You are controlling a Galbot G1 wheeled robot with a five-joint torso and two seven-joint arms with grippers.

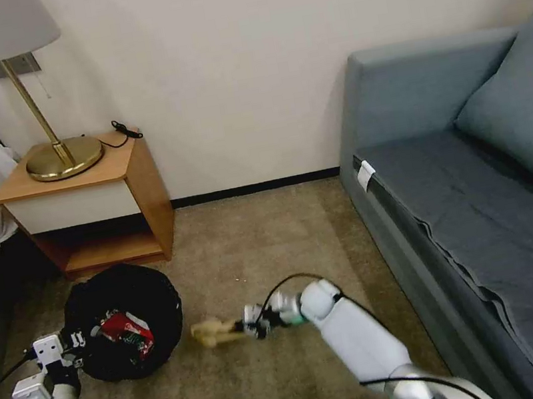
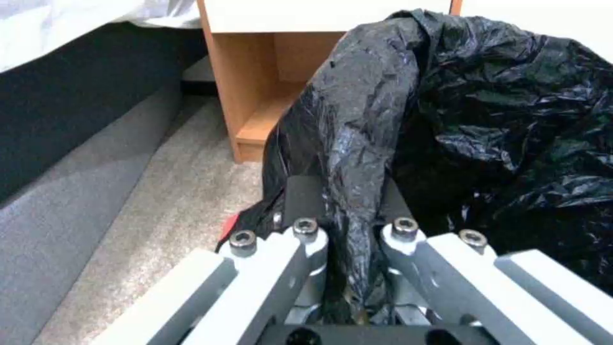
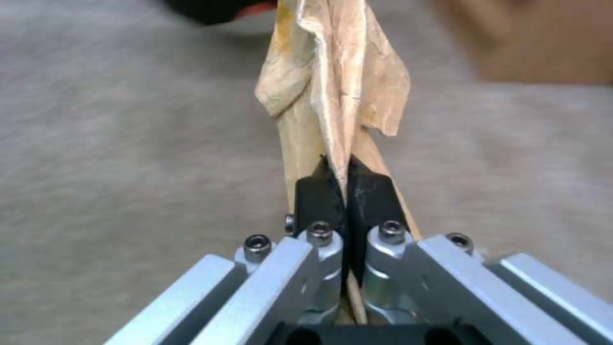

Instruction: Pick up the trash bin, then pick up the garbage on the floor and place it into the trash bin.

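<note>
Tan paper bag on its way to the held trash bin

Trash bin (image 1: 124, 320), black liner folded over the rim, gripped at its near edge by the left tool (image 1: 76, 339), clenched on rim and liner, apparently to keep the mouth up and open above the carpet (image 1: 253, 242) near the nightstand (image 1: 88, 201); red snack packet (image 1: 125, 330) already inside. Right tool (image 1: 238, 329) pinching the crumpled tan paper bag (image 3: 332, 86), carried clear of the carpet just beside the bin, not yet over the opening.
</note>
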